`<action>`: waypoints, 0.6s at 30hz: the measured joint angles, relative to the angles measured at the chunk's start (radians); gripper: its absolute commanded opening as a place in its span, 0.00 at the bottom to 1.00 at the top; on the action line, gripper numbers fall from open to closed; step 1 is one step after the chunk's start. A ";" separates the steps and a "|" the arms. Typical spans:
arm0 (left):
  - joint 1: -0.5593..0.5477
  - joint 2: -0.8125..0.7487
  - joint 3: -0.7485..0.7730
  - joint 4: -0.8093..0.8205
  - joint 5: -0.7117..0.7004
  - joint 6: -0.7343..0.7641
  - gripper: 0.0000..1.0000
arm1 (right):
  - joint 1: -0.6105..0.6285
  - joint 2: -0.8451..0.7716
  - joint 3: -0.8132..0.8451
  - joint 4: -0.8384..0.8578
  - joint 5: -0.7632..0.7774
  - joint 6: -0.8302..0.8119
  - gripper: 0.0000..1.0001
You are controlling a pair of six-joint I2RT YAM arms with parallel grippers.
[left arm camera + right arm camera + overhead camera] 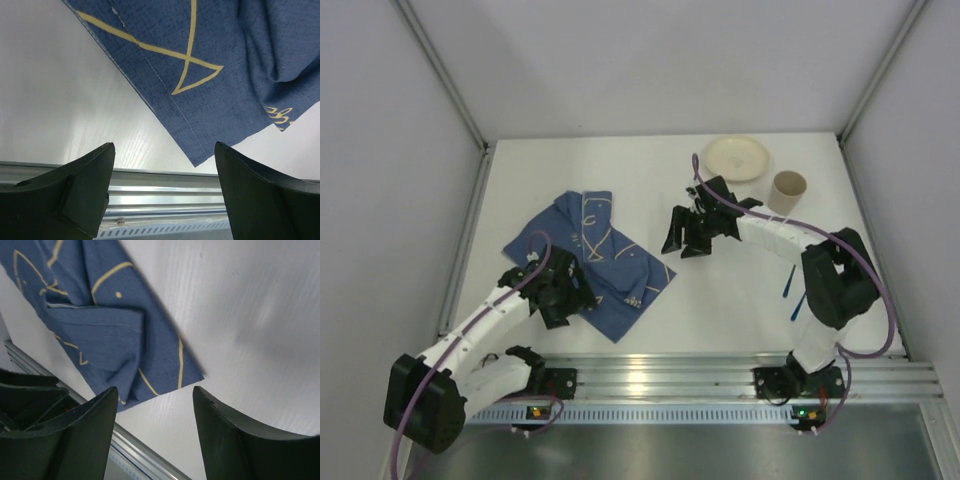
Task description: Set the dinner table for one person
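The white dinner table (740,310) carries a rumpled dark blue cloth (605,255) with cream fish drawings at left centre. A cream plate (736,157) and a beige cup (787,190) stand at the back right. Two thin blue utensils (792,290) lie by the right arm. My left gripper (568,300) is open and empty, low over the cloth's near-left part; its wrist view shows the cloth's near corner (200,40) above its gap (162,150). My right gripper (686,245) is open and empty, just right of the cloth (100,325), over bare table (250,315).
A ribbed aluminium rail (720,375) runs along the near edge and shows in both wrist views (160,185) (145,455). Grey walls close in the left, back and right sides.
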 measured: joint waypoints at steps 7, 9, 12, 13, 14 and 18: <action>0.000 0.004 -0.100 0.093 0.058 -0.029 0.84 | 0.013 0.108 -0.045 0.064 -0.051 0.034 0.60; 0.000 0.019 -0.107 0.115 0.071 -0.030 0.84 | 0.021 0.144 -0.016 0.083 -0.062 0.040 0.59; 0.000 0.039 -0.121 0.148 0.085 -0.031 0.82 | 0.041 0.188 0.032 0.115 -0.074 0.055 0.59; 0.000 0.045 -0.130 0.160 0.091 -0.030 0.79 | 0.049 0.194 0.040 0.128 -0.077 0.061 0.59; 0.000 0.051 -0.138 0.170 0.097 -0.030 0.78 | 0.058 0.198 0.046 0.143 -0.081 0.067 0.59; 0.000 0.073 -0.151 0.205 0.131 -0.027 0.73 | 0.090 0.205 0.050 0.169 -0.091 0.083 0.59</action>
